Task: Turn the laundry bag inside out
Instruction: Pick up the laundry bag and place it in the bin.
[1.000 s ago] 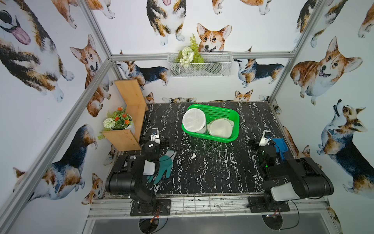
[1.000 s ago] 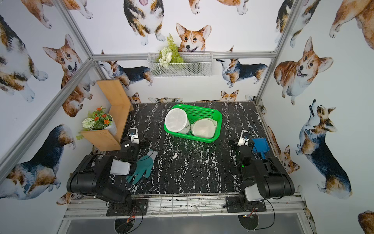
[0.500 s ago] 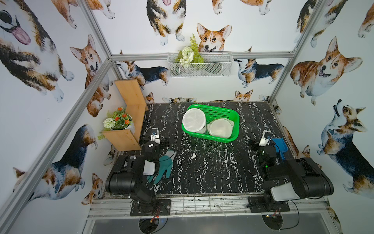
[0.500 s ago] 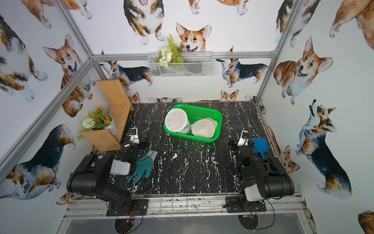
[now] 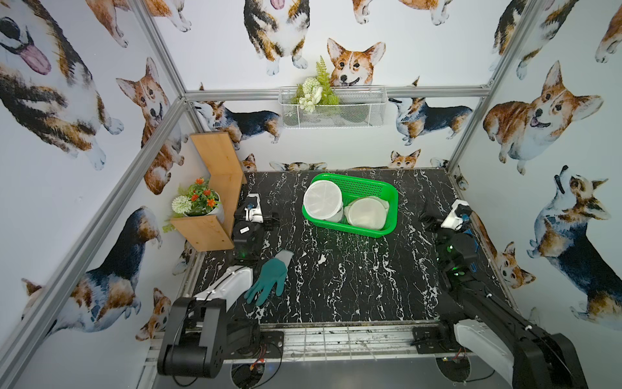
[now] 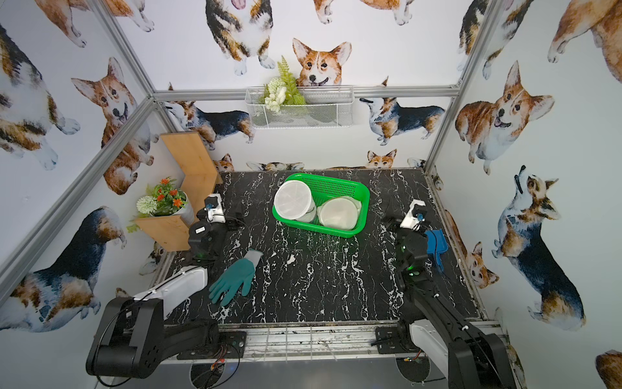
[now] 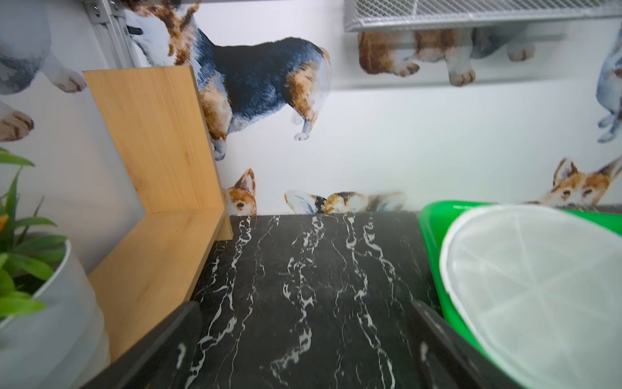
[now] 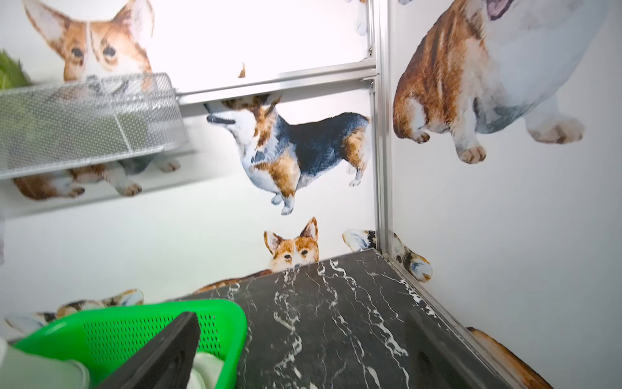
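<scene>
Left gripper (image 7: 303,306), right gripper (image 8: 303,316): fully spread, empty.

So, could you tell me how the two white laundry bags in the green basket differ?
The laundry bag nearer the wooden shelf stands popped up, its round face above the rim of the green basket; the other laundry bag lies flatter, lower inside. The first's face is taut with radiating seams; the second looks slacker, cloth bunched at its edge. Both are round and white.

A teal glove (image 5: 269,281) lies on the marbled table (image 5: 353,286); potted flowers (image 5: 198,202) sit on a wooden shelf (image 5: 202,232).
</scene>
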`<state>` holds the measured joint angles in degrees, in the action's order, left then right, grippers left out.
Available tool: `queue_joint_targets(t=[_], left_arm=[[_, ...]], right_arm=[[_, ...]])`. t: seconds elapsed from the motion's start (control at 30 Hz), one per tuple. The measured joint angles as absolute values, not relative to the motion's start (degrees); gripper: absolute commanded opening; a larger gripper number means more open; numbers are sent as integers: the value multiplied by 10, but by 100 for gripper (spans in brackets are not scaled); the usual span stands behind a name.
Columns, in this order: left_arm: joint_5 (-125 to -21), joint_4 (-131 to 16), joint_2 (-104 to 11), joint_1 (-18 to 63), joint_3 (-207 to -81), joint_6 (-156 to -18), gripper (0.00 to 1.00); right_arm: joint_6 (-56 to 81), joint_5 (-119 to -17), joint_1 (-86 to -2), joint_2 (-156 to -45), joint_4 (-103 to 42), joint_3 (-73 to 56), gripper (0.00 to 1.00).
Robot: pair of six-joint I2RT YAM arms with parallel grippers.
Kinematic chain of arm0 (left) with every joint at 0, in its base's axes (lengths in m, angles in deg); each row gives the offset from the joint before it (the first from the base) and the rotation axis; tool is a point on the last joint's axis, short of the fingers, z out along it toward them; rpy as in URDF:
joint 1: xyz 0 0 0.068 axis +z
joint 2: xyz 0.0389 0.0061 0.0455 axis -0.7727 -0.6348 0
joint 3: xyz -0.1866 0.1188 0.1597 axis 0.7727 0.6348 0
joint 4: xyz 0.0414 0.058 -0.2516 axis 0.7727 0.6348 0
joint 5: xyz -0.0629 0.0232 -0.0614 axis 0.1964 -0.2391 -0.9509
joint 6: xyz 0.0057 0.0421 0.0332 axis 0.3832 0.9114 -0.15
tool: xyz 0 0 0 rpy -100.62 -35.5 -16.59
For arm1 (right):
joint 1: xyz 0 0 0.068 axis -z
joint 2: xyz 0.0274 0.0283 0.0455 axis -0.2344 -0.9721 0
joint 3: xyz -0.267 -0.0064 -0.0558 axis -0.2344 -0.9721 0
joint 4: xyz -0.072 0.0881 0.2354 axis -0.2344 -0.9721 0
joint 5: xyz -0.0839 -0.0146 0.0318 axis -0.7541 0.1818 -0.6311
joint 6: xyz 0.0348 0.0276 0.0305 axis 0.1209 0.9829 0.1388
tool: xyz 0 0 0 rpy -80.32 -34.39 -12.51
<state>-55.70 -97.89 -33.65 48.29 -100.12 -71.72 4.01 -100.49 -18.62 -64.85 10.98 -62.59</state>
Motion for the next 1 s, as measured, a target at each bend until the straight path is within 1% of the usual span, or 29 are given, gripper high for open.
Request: queue_joint_targets(t=[0.1,0.2,0.27,0.37,0.47,0.57,0.63,0.77,0.9,1.0], left_arm=[[-545,-897,-353,491,-1094,-756,100],[-555,-850,-378,489,-1141,-791,100],[-568,-828,-396,482,-1169,-814,100],[-590,-811,-423,452,-1205,-829,100],[-612,-797,-445,408,-1231,-832,100],[-622,-788,-465,364,-1249,-806,100],[-630,-782,-477,338,-1259,-781,99],[-660,-776,-514,281,-1282,-698,97],[-668,-737,-585,220,-1348,-588,96],[-628,-687,-654,178,-1422,-513,97]], right_arm=[[115,-979,-146,-650,-9,-557,100],[187,-925,-142,-667,-80,-533,90],[231,-883,-142,-695,-102,-514,88],[283,-827,-163,-770,-119,-461,84],[294,-779,-221,-854,-129,-393,81],[279,-742,-283,-937,-130,-316,78],[272,-709,-309,-990,-132,-266,75],[282,-692,-317,-1072,-151,-185,75],[310,-693,-318,-1098,-174,-158,74],[311,-704,-316,-1094,-189,-158,75]])
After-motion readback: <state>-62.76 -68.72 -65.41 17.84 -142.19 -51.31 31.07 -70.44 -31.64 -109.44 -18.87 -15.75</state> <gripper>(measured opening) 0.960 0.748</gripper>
